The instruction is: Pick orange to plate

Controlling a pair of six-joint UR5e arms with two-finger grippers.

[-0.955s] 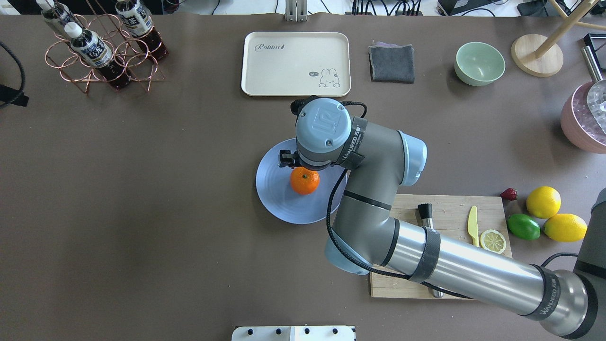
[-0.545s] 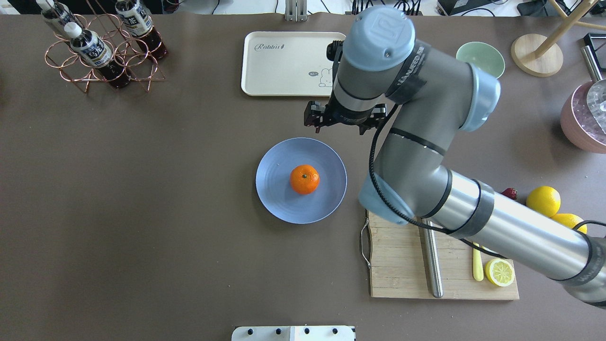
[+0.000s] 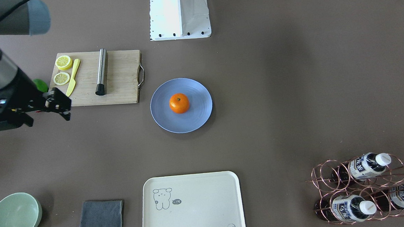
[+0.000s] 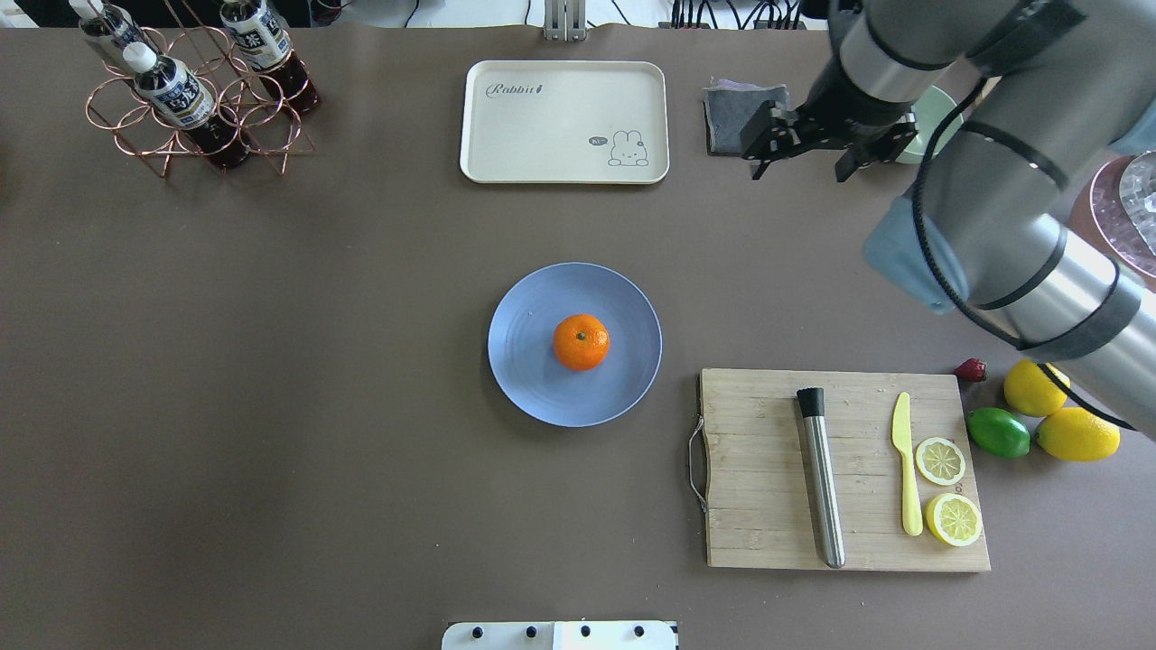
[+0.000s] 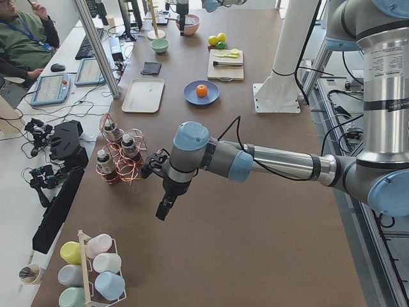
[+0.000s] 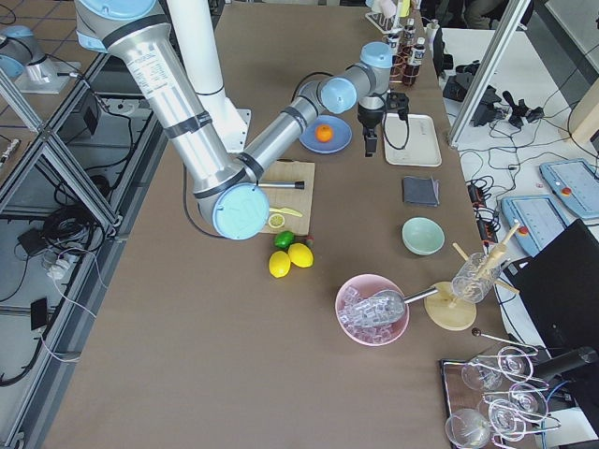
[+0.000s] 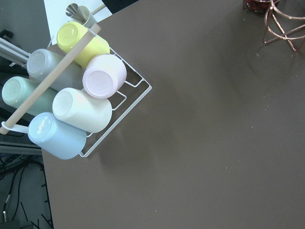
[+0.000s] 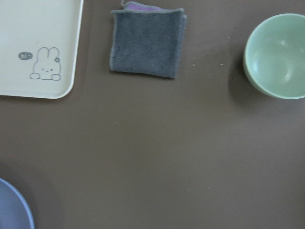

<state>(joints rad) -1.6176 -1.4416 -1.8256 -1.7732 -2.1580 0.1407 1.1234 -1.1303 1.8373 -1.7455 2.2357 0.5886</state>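
Note:
The orange (image 4: pixel 581 342) sits alone at the middle of the pale blue plate (image 4: pixel 533 384), stem dimple up; the front view shows the same orange (image 3: pixel 179 103) and plate (image 3: pixel 197 117). My right gripper (image 4: pixel 799 167) hangs open and empty high above the table, far back and right of the plate, over the grey cloth. Of the plate, the right wrist view shows only the edge (image 8: pixel 14 212). My left gripper (image 5: pixel 163 208) appears only in the left side view, high over bare table near the bottle rack; I cannot tell whether it is open or shut.
A cutting board (image 4: pixel 759 451) holds a steel muddler (image 4: pixel 820 478), a yellow knife and lemon slices. Lemons (image 4: pixel 1037 385) and a lime (image 4: pixel 998 432) lie beside it. At the back are the cream tray (image 4: pixel 542 126), grey cloth (image 8: pixel 147 43), mint bowl (image 8: pixel 276 55) and bottle rack (image 4: pixel 194 99).
My right gripper rose off the orange and swung away to the back right, past the tray toward the cloth. The orange stayed in place on the plate.

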